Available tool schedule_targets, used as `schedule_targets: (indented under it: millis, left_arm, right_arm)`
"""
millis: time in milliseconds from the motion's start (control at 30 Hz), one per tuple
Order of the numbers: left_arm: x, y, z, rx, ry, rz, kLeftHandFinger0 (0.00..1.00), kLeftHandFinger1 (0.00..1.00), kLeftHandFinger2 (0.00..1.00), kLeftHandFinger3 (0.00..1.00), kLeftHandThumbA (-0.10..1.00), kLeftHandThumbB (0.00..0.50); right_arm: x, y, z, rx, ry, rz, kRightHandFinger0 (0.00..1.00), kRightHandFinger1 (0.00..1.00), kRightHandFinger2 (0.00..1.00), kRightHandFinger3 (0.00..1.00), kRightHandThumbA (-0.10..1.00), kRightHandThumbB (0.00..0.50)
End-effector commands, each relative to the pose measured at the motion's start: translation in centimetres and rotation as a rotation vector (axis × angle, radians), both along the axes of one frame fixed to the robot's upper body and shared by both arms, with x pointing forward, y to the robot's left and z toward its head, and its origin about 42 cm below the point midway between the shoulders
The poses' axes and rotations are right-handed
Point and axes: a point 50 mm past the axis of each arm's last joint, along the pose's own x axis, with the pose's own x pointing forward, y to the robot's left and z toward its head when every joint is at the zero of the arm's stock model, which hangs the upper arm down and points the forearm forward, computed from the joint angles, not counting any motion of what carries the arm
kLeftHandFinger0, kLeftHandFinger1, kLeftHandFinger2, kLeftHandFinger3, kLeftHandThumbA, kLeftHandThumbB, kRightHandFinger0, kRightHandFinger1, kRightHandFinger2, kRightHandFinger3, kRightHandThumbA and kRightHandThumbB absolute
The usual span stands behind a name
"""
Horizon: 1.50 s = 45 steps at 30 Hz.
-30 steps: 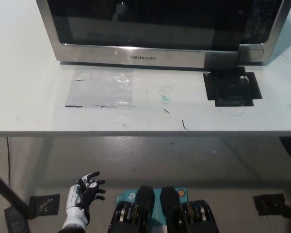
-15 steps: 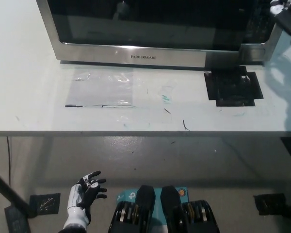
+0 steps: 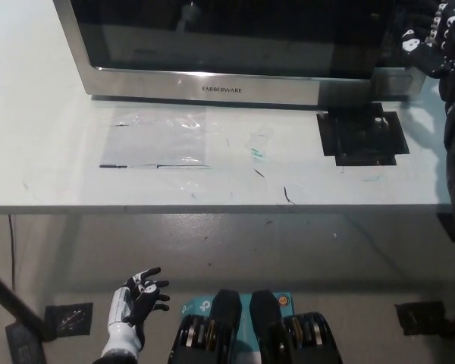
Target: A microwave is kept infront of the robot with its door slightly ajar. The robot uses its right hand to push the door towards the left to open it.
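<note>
A steel Farberware microwave [image 3: 212, 87] stands at the back of the white table [image 3: 53, 167]. Its dark glass door [image 3: 227, 38] fills most of the front, and its right edge sits slightly out from the body. My black right hand [image 3: 432, 42] is raised at the top right, in front of the microwave's right end beside the door's free edge, with its fingers apart and nothing in it. Whether it touches the door is unclear. My white left hand [image 3: 133, 303] rests low at the lower left, below the table edge, fingers spread.
A black taped square [image 3: 362, 136] lies on the table in front of the microwave's right end. A clear plastic sheet [image 3: 158, 140] lies on the table's middle left. Dark pads [image 3: 68, 318] sit on the grey floor below.
My right arm has come in from the right and lowered to the microwave's right end; a second ago it was out of view. The left hand stays put. The camera shifted slightly.
</note>
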Motion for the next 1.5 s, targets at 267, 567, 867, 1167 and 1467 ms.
schedule_targets:
  millis: [267,567,867,1167,1467]
  left_arm:
    - [0.7,-0.6,1.0,0.014,-0.052,-0.02,0.32,0.33,0.42,0.52,0.07,0.003]
    - [0.8,-0.6,1.0,0.01,-0.048,-0.018,0.3,0.32,0.4,0.5,0.05,0.008]
    - [0.6,-0.7,0.9,0.011,-0.049,-0.037,0.33,0.34,0.43,0.53,0.06,0.0]
    - [1.1,-0.3,1.2,0.004,-0.047,-0.033,0.34,0.34,0.43,0.52,0.05,0.0]
    - [1.0,-0.4,1.1,0.024,-0.04,-0.031,0.32,0.34,0.42,0.53,0.06,0.009]
  right_arm:
    - [1.5,1.2,4.1,-0.032,-0.131,-0.01,0.44,0.65,0.7,0.77,0.32,0.226]
    - [2.4,4.6,2.6,-0.034,-0.094,0.031,0.43,0.6,0.65,0.76,0.35,0.234]
    - [2.0,10.6,1.8,-0.015,-0.098,0.17,0.45,0.62,0.7,0.76,0.32,0.239]
    - [-1.7,13.1,0.7,0.096,-0.114,0.237,0.45,0.65,0.69,0.83,0.32,0.244]
    - [-7.5,13.5,-2.5,0.146,-0.132,0.308,0.42,0.61,0.67,0.77,0.37,0.232]
